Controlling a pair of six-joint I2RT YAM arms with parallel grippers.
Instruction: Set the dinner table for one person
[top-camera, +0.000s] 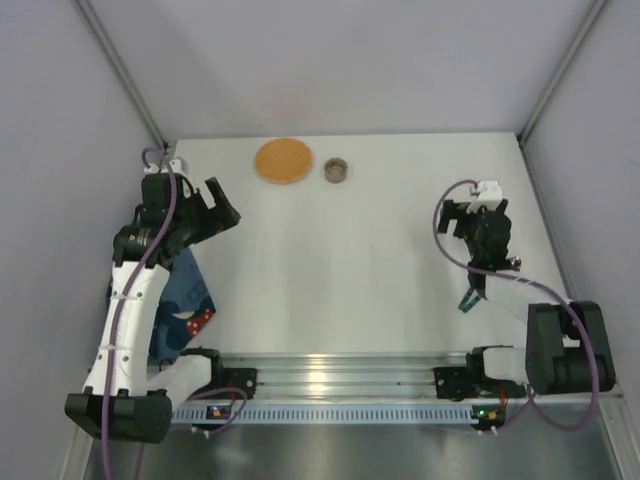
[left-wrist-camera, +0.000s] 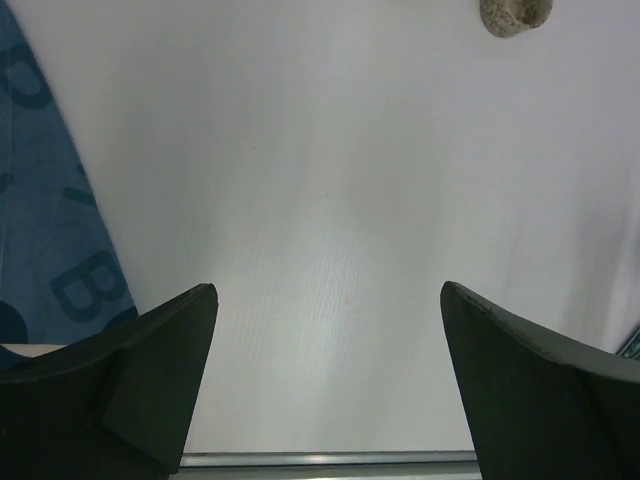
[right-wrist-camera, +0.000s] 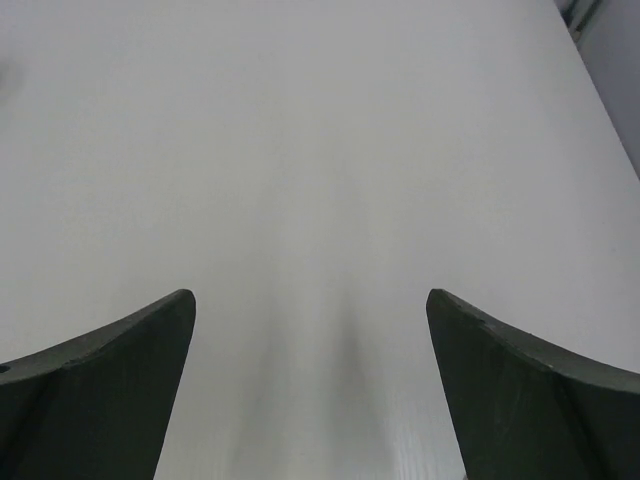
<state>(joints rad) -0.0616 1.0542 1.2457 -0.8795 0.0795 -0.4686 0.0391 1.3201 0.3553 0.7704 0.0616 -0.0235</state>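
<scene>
The dinner table (top-camera: 350, 260), a large plain white rectangular matte tabletop edged by aluminium rails, was found lying beneath and around a round flat light-brown wooden disc (top-camera: 283, 160), which is taken as the reference mark for this record. The disc was noted flat on the tabletop close to its far edge. A small round greyish cup-like vessel (top-camera: 337, 170) was observed just beside the disc on its right, apart from it and not touching. A dark blue cloth (top-camera: 185, 305) printed with pale letters, with a red spotted patch showing at one fold, was seen well apart from the disc, nearer to the arm bases and to its left, partly covered by the left arm. The left gripper (left-wrist-camera: 328, 290) was recorded to the left of the disc and somewhat nearer the bases, above bare tabletop; its two black fingers (left-wrist-camera: 160, 370) were spread wide with nothing between them, and the blue cloth and the edge of the vessel were visible in its wrist view. The right gripper (right-wrist-camera: 310, 300) was recorded well apart from the disc, far to its right and nearer the bases; its fingers (right-wrist-camera: 520, 390) were likewise held wide apart over bare white surface, and nothing was gripped.
</scene>
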